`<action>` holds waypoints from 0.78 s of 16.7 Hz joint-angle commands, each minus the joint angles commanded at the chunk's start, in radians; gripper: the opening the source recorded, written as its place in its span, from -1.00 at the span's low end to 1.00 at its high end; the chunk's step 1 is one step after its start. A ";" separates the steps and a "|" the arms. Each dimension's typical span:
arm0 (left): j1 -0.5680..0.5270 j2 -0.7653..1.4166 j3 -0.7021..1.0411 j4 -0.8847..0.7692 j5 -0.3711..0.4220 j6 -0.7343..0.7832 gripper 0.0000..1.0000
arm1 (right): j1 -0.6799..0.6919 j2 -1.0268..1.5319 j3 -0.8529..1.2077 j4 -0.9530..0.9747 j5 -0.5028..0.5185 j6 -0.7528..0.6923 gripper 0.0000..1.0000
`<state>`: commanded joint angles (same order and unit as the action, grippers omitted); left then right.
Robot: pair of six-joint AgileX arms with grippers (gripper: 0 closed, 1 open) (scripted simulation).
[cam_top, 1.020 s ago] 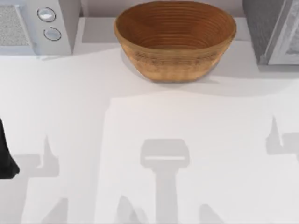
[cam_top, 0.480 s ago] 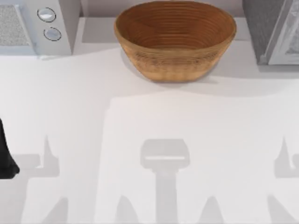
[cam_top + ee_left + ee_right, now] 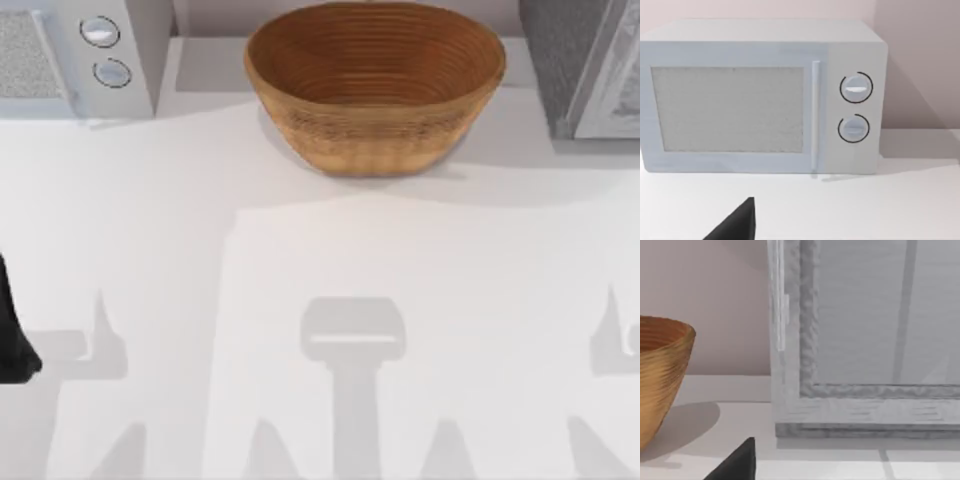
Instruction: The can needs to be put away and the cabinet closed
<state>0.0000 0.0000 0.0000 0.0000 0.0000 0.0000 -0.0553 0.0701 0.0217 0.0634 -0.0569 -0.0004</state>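
Note:
The cabinet (image 3: 565,60), dark grey and speckled, stands at the table's back right corner. Its pale framed door panel (image 3: 610,90) faces the table. In the right wrist view the door (image 3: 865,340) looms close, seen nearly head-on, and I cannot tell whether it sits fully flush. A dark part of my right gripper (image 3: 737,465) shows low in that view, a short way in front of the door. My left arm (image 3: 10,340) is parked at the table's left edge, and a dark part of its gripper (image 3: 737,225) points at the microwave. The can is out of view.
A large woven basket (image 3: 375,85) stands at the back middle and reaches into the right wrist view as the basket (image 3: 660,375). A light-grey microwave (image 3: 80,50) with two round knobs fills the back left corner. Arm shadows lie on the white tabletop (image 3: 320,250).
The right arm's shadow has slid toward the table's right edge and front. The left arm, basket and microwave have not moved.

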 joint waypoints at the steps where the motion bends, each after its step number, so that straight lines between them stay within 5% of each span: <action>1: 0.000 0.000 0.000 0.000 0.000 0.000 1.00 | -0.035 0.043 0.013 0.040 -0.034 0.000 1.00; 13: 0.000 0.000 0.000 0.000 0.000 0.000 1.00 | -0.698 1.059 0.250 0.818 -0.684 0.012 1.00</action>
<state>0.0000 0.0000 0.0000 0.0000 0.0000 0.0000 -0.7529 1.1287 0.2721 0.8814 -0.7406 0.0118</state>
